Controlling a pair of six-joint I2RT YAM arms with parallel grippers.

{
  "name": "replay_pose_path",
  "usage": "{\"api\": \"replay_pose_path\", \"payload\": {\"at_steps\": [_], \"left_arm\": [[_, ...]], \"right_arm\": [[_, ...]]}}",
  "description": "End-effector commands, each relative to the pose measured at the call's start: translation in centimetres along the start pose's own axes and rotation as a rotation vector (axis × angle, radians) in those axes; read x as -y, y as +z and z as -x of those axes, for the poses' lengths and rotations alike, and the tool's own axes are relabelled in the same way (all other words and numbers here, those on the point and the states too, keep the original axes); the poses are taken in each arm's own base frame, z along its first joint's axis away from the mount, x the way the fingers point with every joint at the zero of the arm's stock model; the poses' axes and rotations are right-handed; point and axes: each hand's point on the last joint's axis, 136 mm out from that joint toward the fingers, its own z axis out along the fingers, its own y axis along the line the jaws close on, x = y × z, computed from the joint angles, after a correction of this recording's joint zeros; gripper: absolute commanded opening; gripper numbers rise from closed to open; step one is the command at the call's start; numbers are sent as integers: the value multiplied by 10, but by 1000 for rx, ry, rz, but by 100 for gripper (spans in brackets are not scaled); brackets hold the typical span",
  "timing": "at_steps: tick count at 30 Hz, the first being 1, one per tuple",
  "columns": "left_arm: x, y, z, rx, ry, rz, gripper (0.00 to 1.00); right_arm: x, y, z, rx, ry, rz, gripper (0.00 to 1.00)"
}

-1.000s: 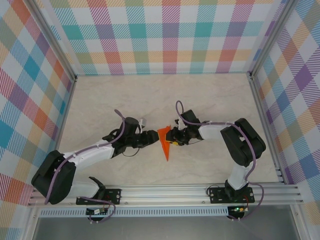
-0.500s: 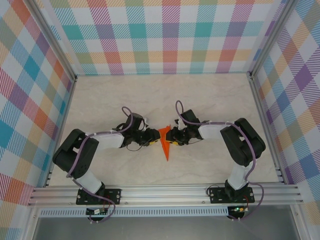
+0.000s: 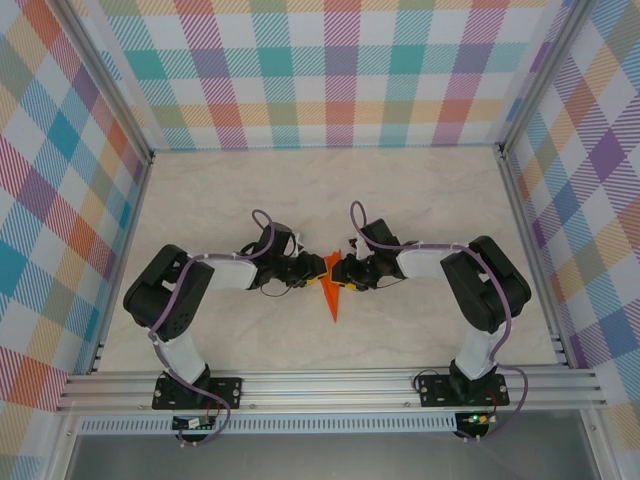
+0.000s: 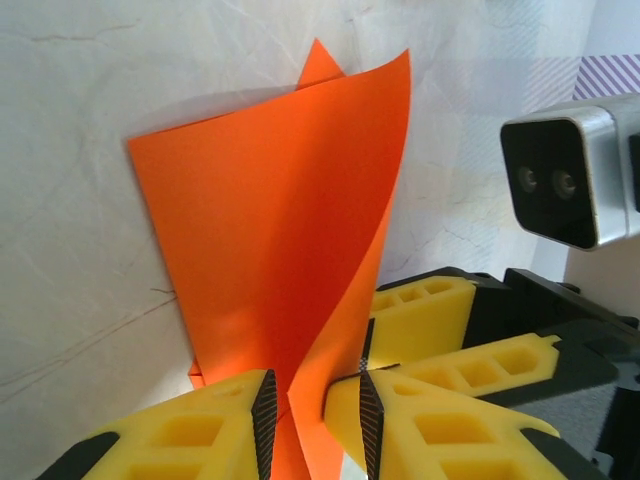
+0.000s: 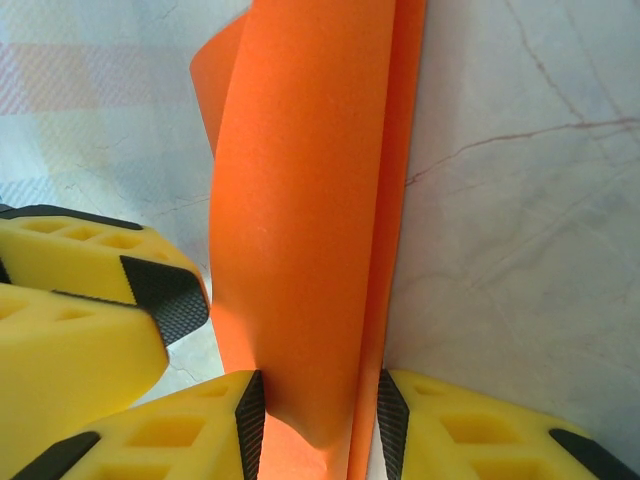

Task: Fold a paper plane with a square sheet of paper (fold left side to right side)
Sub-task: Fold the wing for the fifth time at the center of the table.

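1. Between the yellow fingers of the left hand stands a raised flap of the orange sheet. The gap between the black pads is narrow, but I cannot tell if they really press the paper.
2. From the opposite side comes the right hand. Its two pads touch a rolled fold of the sheet, one on each side, so this hand has a loose hold of it.
3. The sheet is plain bright orange with no marks. One layer lies flat on the worktop, which is pale and marbled. Another layer curls up from it and is not pressed flat.
4. From above, the sheet looks like a slim wedge. Its point is toward the arm bases and its wide end is between the two hands.
5. The two hands are just beside each other. In the left wrist view, the fingers of the right hand stand behind the flap, with a silver camera box above them. In the right wrist view, the fingers of the left hand are at the left of the paper.
6. Checked walls enclose the worktop, and a metal rail carries both arm bases.
7. The wrist views show the curl and the separate layers. The top view gives the pointed outline, but there both hands cover part of the wide end.
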Motion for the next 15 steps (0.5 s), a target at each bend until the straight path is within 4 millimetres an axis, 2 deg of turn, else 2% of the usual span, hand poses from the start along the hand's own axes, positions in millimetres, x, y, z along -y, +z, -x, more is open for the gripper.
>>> {"api": "replay_pose_path", "payload": {"at_steps": [1, 15], "left_arm": [[3, 1, 9, 18, 4, -10, 30], [2, 10, 8, -6, -13, -36, 24]], "right_arm": [[9, 7, -7, -29, -1, -39, 38], [7, 8, -6, -33, -5, -37, 38]]}}
